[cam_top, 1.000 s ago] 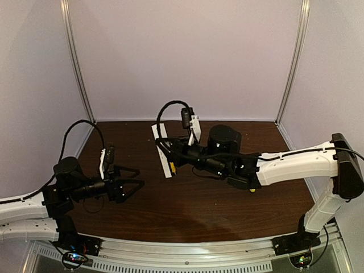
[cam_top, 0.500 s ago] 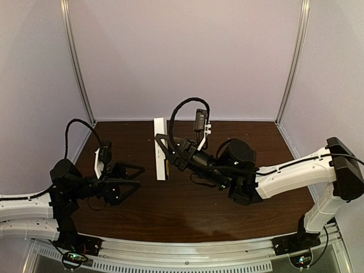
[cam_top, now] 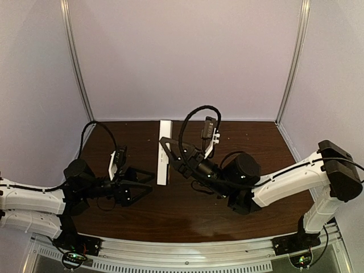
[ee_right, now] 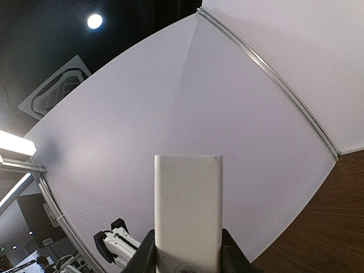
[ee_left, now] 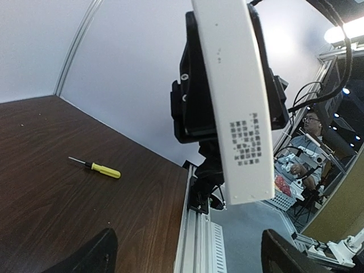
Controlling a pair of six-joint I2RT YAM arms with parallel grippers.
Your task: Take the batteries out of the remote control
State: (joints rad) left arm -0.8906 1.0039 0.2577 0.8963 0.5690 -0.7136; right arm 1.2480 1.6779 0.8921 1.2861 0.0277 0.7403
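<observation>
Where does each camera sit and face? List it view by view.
Top external: above and behind the bases, looking down on the dark wooden table; left arm and right arm show, right gripper holding the slim white remote control.
Left wrist: on the left arm, facing right across the table at the remote; its open fingers edge the bottom.
Right wrist: tilted up along the remote toward the walls; its fingers flank it.
Shared: all three show the remote.

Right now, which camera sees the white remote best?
The top camera: it shows the whole remote control held in the right gripper. The left wrist camera sees it close but cropped at the top. The right wrist camera shows only one end between its fingers.
</observation>
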